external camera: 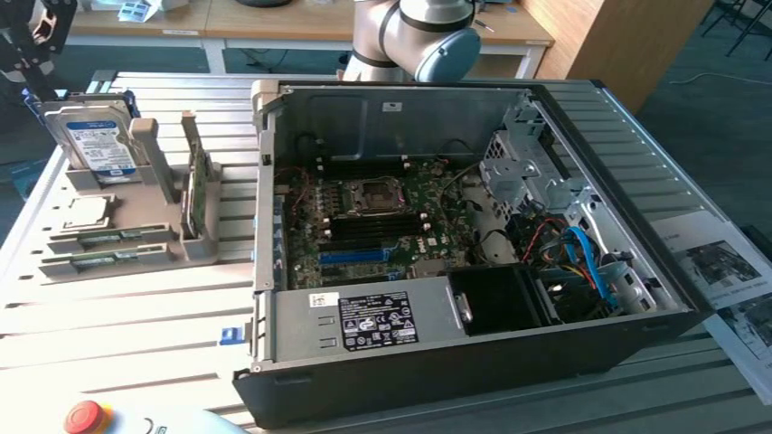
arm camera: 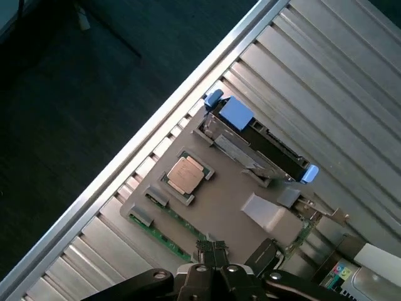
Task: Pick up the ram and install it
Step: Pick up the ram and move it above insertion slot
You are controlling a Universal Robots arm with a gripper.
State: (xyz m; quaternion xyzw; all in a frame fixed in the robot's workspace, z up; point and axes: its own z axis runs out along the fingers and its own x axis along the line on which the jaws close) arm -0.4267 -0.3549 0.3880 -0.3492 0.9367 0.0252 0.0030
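On grey holder (external camera: pixel 199 251) — ram (external camera: pixel 194 201) on edge

Robotics laboratory or workshop, with a bench given over to computer hardware. Indicated by: jointed robot arm (external camera: pixel 425 41) rising behind a ribbed aluminium table (external camera: pixel 133 316); open desktop computer case (external camera: pixel 483 384) lying on its side on that table, motherboard (external camera: pixel 374 226) and cabling exposed; grey parts fixture (external camera: pixel 145 249) at the exterior view's left, carrying an upright hard drive (external camera: pixel 97 136), a processor chip (external camera: pixel 87 212) and a ram (external camera: pixel 197 194) standing on edge; red emergency-stop button (external camera: pixel 87 416) on a pale housing in the foreground; printed sheets (external camera: pixel 724 267) with pictures at the exterior view's right; wooden desks (external camera: pixel 302 23) and dark floor (arm camera: pixel 69 125) beyond the table
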